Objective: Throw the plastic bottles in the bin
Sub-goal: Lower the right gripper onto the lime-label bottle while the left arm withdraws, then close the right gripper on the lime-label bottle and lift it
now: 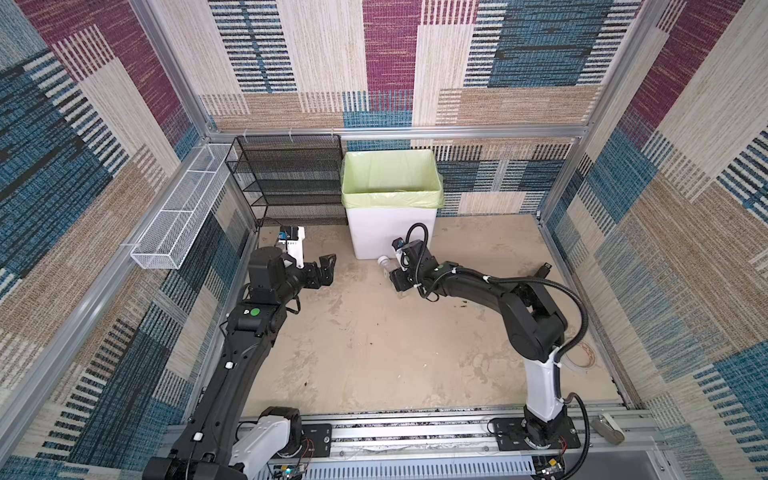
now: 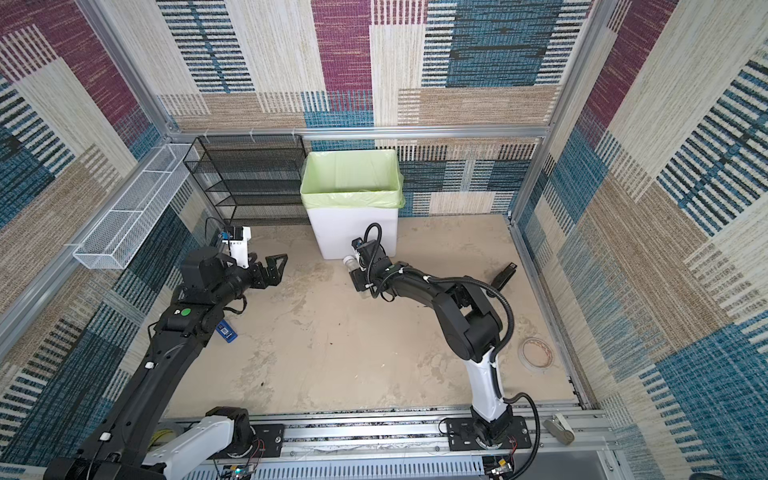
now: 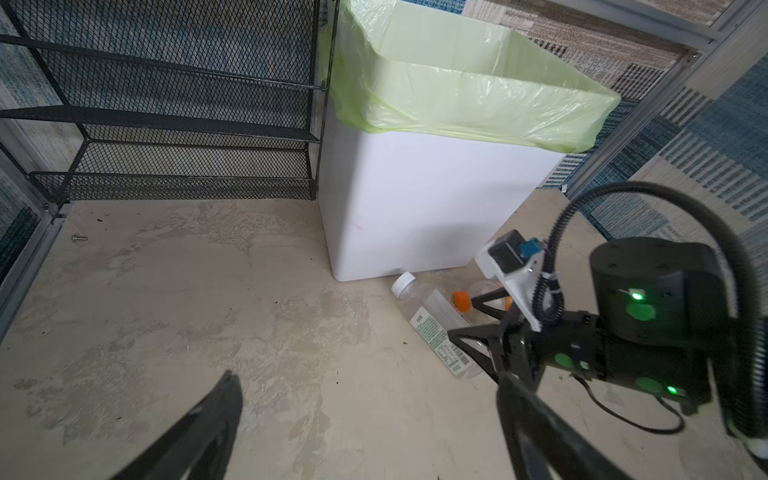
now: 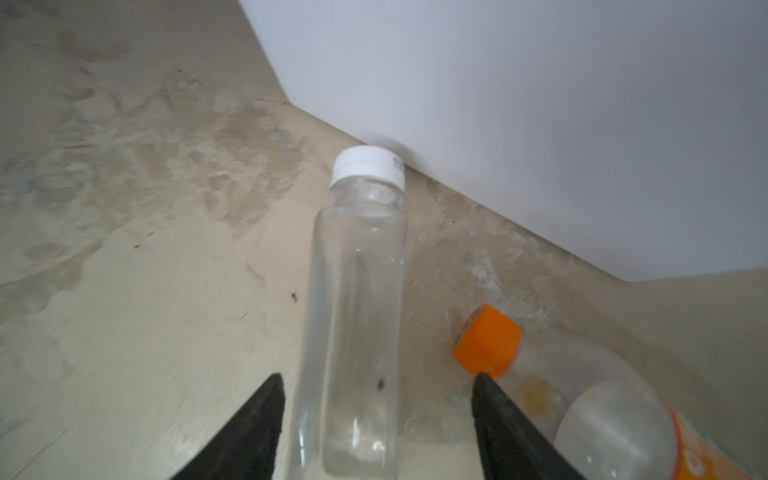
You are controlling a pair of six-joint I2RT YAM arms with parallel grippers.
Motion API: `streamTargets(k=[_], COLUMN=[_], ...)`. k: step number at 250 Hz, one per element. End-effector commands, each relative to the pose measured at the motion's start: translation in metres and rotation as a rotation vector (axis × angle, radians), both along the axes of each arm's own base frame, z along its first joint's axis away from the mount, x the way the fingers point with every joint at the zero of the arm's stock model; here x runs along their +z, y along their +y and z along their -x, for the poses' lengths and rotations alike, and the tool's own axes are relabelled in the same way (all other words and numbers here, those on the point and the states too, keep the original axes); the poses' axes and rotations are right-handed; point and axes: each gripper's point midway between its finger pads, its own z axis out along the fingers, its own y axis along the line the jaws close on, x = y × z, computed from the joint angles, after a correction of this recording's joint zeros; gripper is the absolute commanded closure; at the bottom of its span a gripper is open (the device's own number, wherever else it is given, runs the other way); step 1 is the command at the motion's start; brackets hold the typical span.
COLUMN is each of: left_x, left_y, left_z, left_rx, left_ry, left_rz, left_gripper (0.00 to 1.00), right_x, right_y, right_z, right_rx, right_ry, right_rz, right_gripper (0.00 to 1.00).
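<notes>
Jaws on the right gripper [image 4: 377, 378] stand wide, one black finger on each side of the white-capped bottle [image 4: 357, 291], with a gap at both sides, so nothing is gripped. Those of the left gripper [image 1: 327, 269] are also spread wide and hold nothing, out over bare surface [image 1: 374, 332] well left of the bottles.

The surface is a flat beige board, blotchy with pale stains and dark specks. Woven, carpet-like walls [image 1: 395, 50] in blue, maroon, cream and tan blocks close it in, set in an aluminium frame [image 1: 395, 131].

The bin [image 3: 436, 199], a tall, smooth, white, square tub, stands at the back, and a thin, crinkled, light green bag [image 3: 478, 95] is folded over its rim. A black mesh rack [image 1: 291, 178] stands just to its left, and a long white wire basket [image 1: 178, 216] hangs on the left wall.

Both bottles lie on their sides at the foot of the bin. The white-capped one is clear and flat-sided with a printed label, and its cap is just beside the bin wall. The orange-capped bottle [image 4: 602, 415] is rounder and lies close alongside it.

A tape roll [image 2: 537, 352] lies flat at the right edge.
</notes>
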Motion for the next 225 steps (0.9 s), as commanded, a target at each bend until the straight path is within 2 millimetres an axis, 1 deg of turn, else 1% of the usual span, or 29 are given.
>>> streamTargets(k=[1,43,74,112,137,162,179,205,225], left_x=[0.005,0.003,0.001,-0.002,-0.002,-0.004,-0.004,-0.006,-0.007], left_y=[-0.001,0.0,0.0,0.0,-0.001,-0.001,-0.001,-0.002,-0.003], left_z=[-0.002,-0.004,-0.005,-0.006,-0.007,-0.008,-0.008,-0.008,-0.008], left_rx=[-0.004,-0.006,-0.004,-0.006,-0.01,-0.01,-0.012,-0.017,-0.02], left_ry=[-0.021,-0.011,-0.005,0.003,0.004,0.009,0.009,0.012,0.009], left_rz=[0.027,0.034,0.033,0.036,0.036,0.036,0.035,0.037,0.037], left_gripper=[0.05,0.06,0.07,0.07,0.07,0.07,0.07,0.08,0.08], right_x=[-0.01,-0.018,-0.015,-0.005,0.0,0.013,0.028,0.055,0.078], right_y=[0.003,0.009,0.012,0.014,0.014,0.013,0.012,0.007,-0.001], right_z=[-0.001,-0.002,-0.002,0.0,0.005,0.011,0.015,0.022,0.031], right_rx=[0.0,0.007,0.011,0.02,0.026,0.024,0.021,0.016,0.012], right_ry=[0.014,0.026,0.02,0.007,0.011,0.002,-0.017,-0.055,-0.101], right_rz=[0.03,0.023,0.012,-0.007,-0.025,-0.066,-0.099,-0.146,-0.181], right_gripper=[0.4,0.47,0.54,0.62,0.69,0.7,0.7,0.71,0.71])
